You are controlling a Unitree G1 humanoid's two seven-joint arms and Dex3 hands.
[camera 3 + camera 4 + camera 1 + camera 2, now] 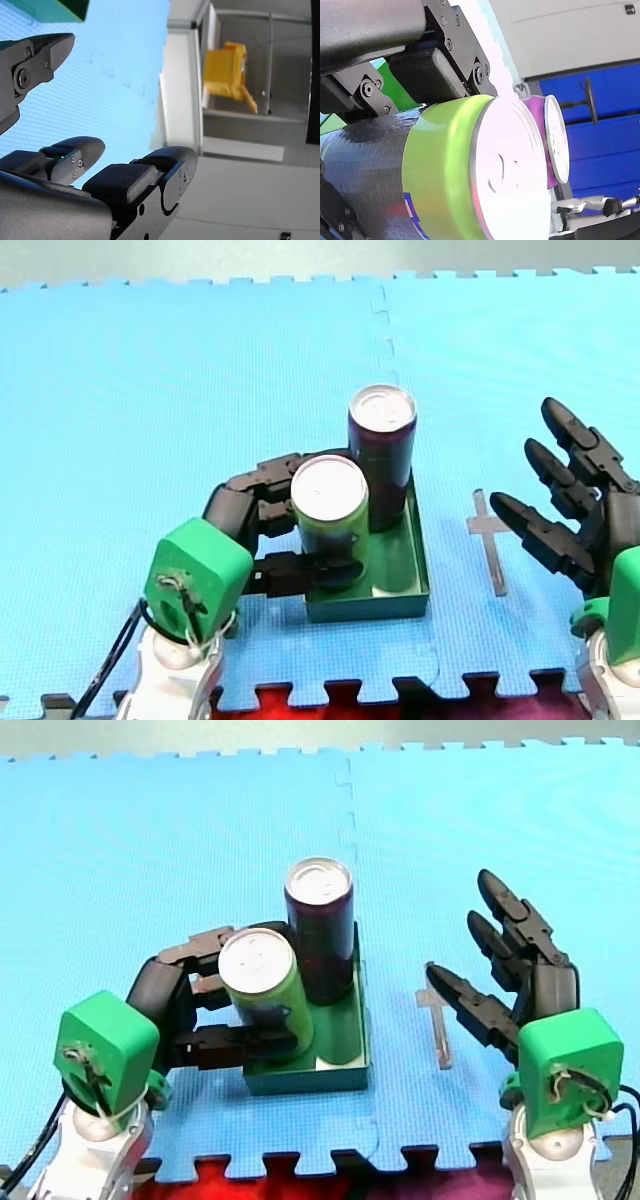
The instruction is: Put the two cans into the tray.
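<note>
The left robot hand (255, 525), first head view: clamped round the green can (330, 525), which I hold at the 8 o'clock corner of the tray (416, 558). I cannot tell whether its base is seated on the tray floor. I judge the grip steadies the can until it is. The purple can (381, 455) stands upright at the tray's 12 o'clock end, just beside the green one, crowding the placement. The right robot hand (570, 510), holding nothing, is at 3 o'clock, apart from the tray.

Second head view: a grey cross mark (437, 1020) lies on the foam mat (150, 840) between the tray and the right robot hand.

First wrist view: dark fingers (125, 180) with nothing in them, above the blue mat; a yellow object (227, 70) stands far behind.

Second wrist view: the left robot hand presses the green can's side, with the purple can close behind it.
</note>
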